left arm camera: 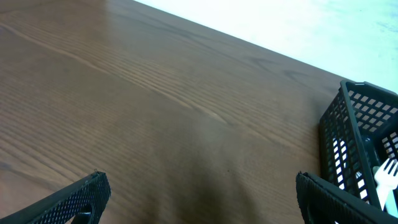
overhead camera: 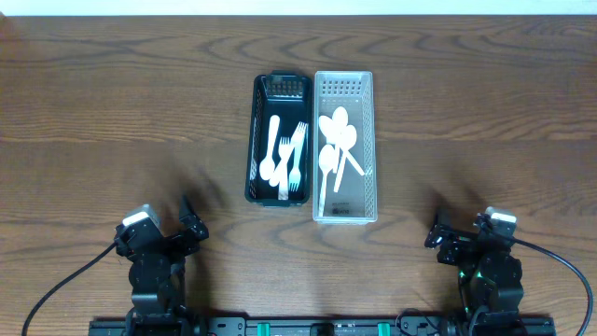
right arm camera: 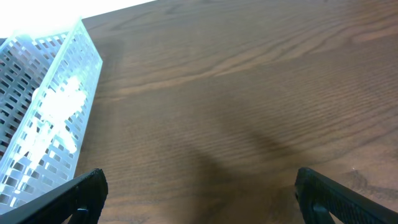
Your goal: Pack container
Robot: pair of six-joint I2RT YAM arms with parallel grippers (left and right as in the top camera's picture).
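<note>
A black mesh basket (overhead camera: pixel 264 103) stands at the table's middle and holds white plastic forks (overhead camera: pixel 291 149) and a spoon. A clear white basket (overhead camera: pixel 368 112) touches its right side and holds white spoons (overhead camera: pixel 338 140). My left gripper (overhead camera: pixel 191 227) is open and empty near the front left edge, well short of the baskets. My right gripper (overhead camera: pixel 438 231) is open and empty near the front right edge. The left wrist view shows the black basket (left arm camera: pixel 357 134) at the right with a fork tip (left arm camera: pixel 387 174). The right wrist view shows the white basket (right arm camera: pixel 46 118) at the left.
The brown wooden table (overhead camera: pixel 112 112) spreads around both baskets. Black cables (overhead camera: pixel 56 289) run from each gripper's wrist out to the front corners. A pale wall strip lies beyond the far edge.
</note>
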